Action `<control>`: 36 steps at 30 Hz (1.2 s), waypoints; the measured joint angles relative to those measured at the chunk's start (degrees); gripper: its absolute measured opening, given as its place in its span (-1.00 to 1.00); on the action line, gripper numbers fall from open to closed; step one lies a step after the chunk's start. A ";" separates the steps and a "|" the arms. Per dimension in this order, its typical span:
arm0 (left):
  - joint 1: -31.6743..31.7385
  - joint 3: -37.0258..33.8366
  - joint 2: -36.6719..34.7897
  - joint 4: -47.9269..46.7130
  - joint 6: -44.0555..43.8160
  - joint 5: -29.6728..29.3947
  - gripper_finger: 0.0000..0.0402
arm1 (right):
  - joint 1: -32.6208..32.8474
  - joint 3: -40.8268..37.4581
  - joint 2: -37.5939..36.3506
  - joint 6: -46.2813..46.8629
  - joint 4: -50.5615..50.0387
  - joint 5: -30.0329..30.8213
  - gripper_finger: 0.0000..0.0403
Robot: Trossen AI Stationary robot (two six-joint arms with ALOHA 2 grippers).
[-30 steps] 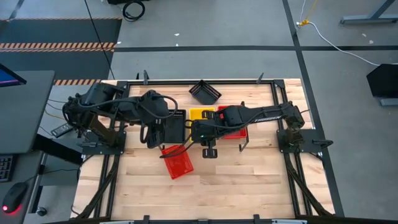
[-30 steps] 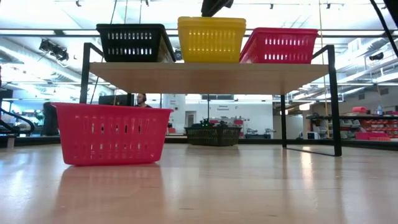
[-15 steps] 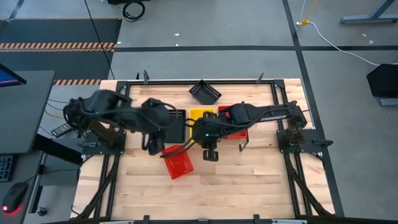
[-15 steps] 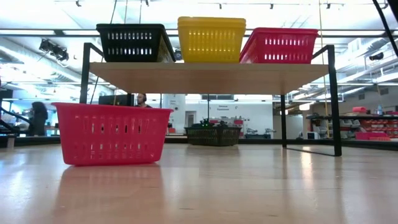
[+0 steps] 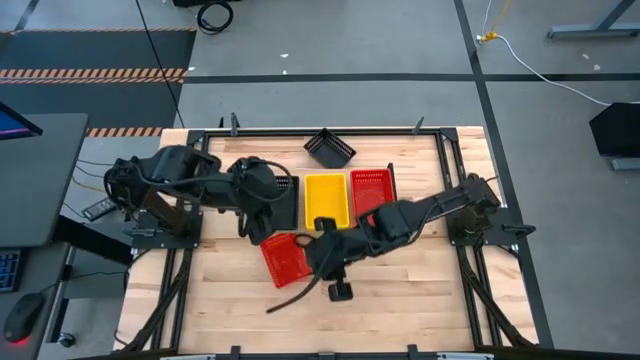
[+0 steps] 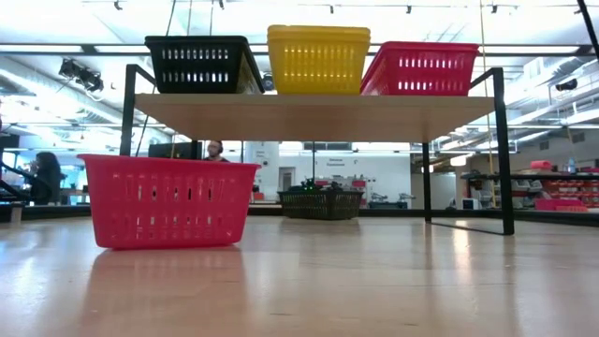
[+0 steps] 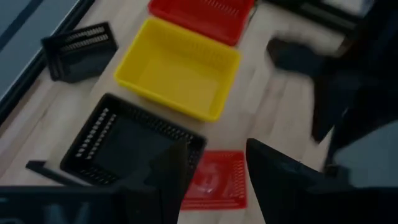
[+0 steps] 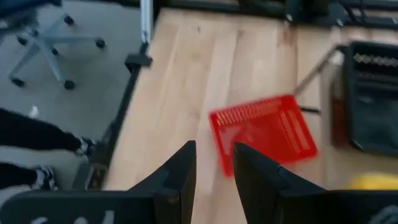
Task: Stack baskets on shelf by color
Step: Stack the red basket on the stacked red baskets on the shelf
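The loose red basket [image 5: 285,258] lies on the bench [image 5: 420,290] at lower centre of the high view, in front of the shelf [image 6: 314,105]. The right pincer [image 8: 211,168] hovers just beside it, fingers narrowly parted and empty. The left pincer [image 7: 214,168], parted and empty, hangs above the shelf's black basket [image 5: 282,202]. Recommended: align over one long rim, descend squarely, grip the wall, then lift onto the shelf's red basket [image 5: 372,192].

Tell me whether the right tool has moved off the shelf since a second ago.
Yes. In the high view the right tool has swung from over the yellow basket on the shelf toward the table's near side, now beside the loose red basket.
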 joint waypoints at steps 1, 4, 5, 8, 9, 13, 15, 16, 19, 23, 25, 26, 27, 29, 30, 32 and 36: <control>-0.03 0.22 -0.04 0.85 -0.27 0.02 -0.14 | 0.23 -1.61 -0.01 0.13 2.17 -0.02 -0.45; -0.07 0.24 -0.02 4.66 -1.00 0.07 -0.14 | 0.70 -6.52 0.12 0.34 7.39 -0.04 -0.45; -0.07 0.24 0.00 6.13 -0.98 0.06 -0.14 | 0.80 -8.31 0.11 0.78 9.71 -0.02 -0.45; -0.07 0.24 0.06 10.17 -0.44 0.06 -0.14 | 1.06 -13.65 0.06 3.71 13.52 -0.02 -0.45; -0.02 0.24 0.12 11.11 0.36 0.26 -0.14 | 1.22 -15.16 0.12 4.79 13.90 -0.01 -0.45; 0.37 0.24 0.15 11.99 0.90 0.59 -0.14 | 2.01 -21.17 0.09 6.04 18.91 0.30 -0.45; 0.32 0.24 0.15 11.88 0.91 0.89 -0.14 | 2.15 -23.65 0.11 5.12 21.00 0.81 -0.44; 0.32 0.24 0.15 11.84 0.94 1.41 -0.14 | 2.15 -24.72 0.12 4.49 23.06 1.20 -0.43; -0.20 0.24 0.15 11.54 1.04 3.38 -0.14 | 2.07 -27.55 0.09 1.88 29.45 1.95 -0.37; -1.32 0.24 0.15 11.34 1.06 3.61 -0.14 | 1.28 -30.16 0.04 0.00 36.87 2.00 -0.21; -1.76 0.24 0.15 11.34 1.04 3.61 -0.14 | 0.85 -31.36 0.06 -0.13 38.34 2.39 -0.12; -1.98 0.24 0.15 11.34 1.03 3.61 -0.14 | 0.68 -31.68 0.12 -0.15 38.78 2.45 -0.07; -2.15 0.24 0.15 11.34 0.99 3.61 -0.14 | 0.51 -32.00 0.12 -0.15 39.70 2.53 -0.02; -2.67 0.24 0.15 11.30 0.62 3.61 -0.14 | 0.36 -32.98 0.01 -0.16 41.93 2.89 0.07; -2.91 0.24 0.15 11.28 0.60 3.61 -0.14 | 0.36 -33.65 0.01 -0.15 42.67 3.02 0.11; -3.28 0.24 0.15 11.28 0.59 3.61 -0.14 | 0.42 -34.82 0.07 -0.30 43.24 3.03 0.17; -3.35 0.24 0.15 11.30 -0.11 3.64 -0.14 | 0.84 -36.77 0.05 -2.67 45.38 2.07 0.23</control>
